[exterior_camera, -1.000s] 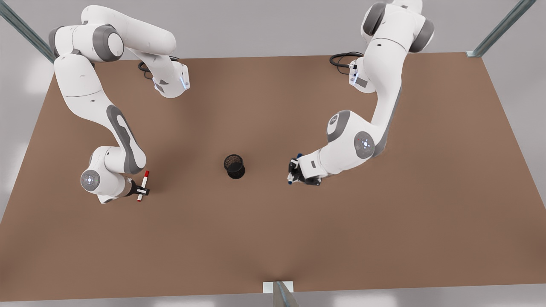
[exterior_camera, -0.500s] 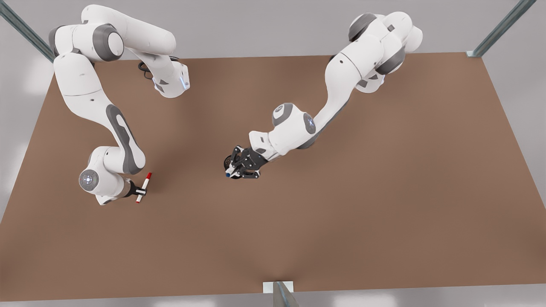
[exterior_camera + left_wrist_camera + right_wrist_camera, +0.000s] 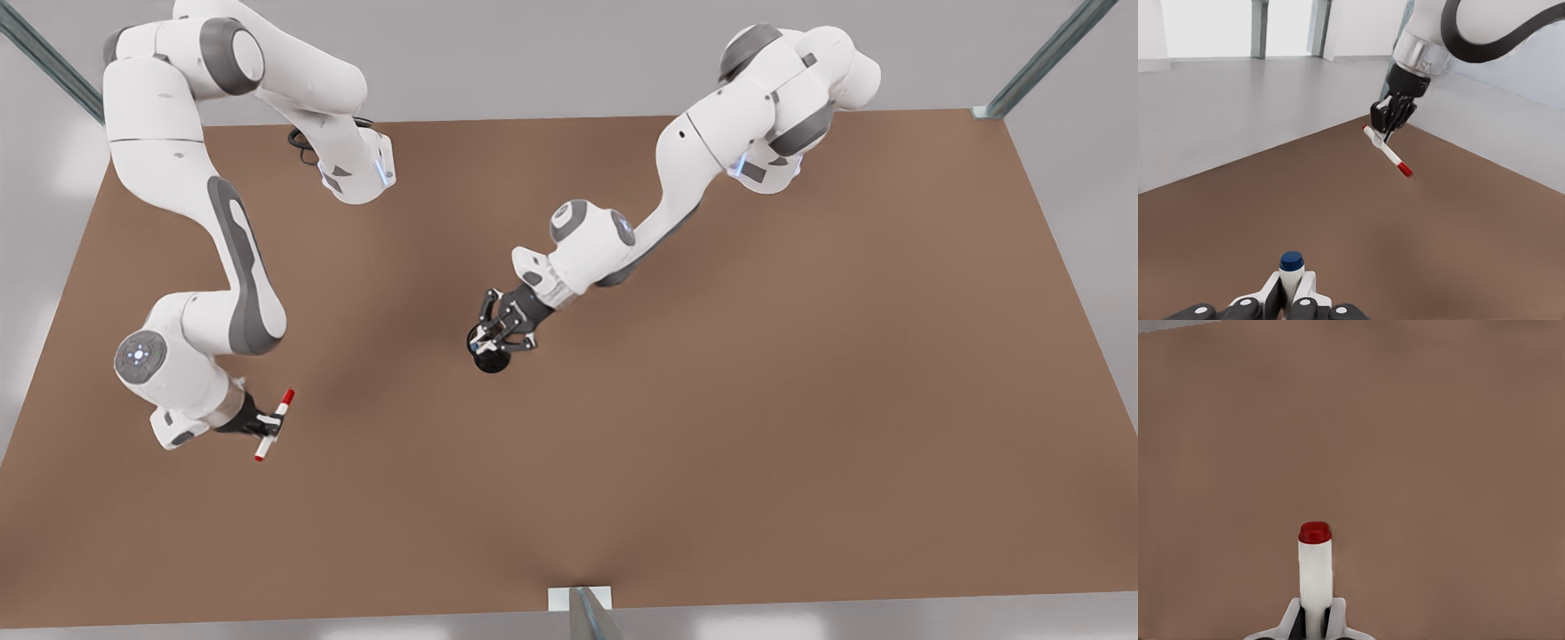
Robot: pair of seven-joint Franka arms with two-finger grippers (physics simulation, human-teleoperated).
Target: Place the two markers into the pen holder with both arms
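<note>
Left gripper mid-table, fingers clamped; right gripper raised, fingers likewise.

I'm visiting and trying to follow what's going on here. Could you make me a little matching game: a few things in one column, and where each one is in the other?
Things:
1. red marker
2. blue marker
3. pen holder
4. table

Places:
A. under everything, brown
B. held by the right gripper, off to the front view's left
C. standing mid-table
D. held by the left gripper, over the cup

Pairs: 1-B, 2-D, 3-C, 4-A
</note>
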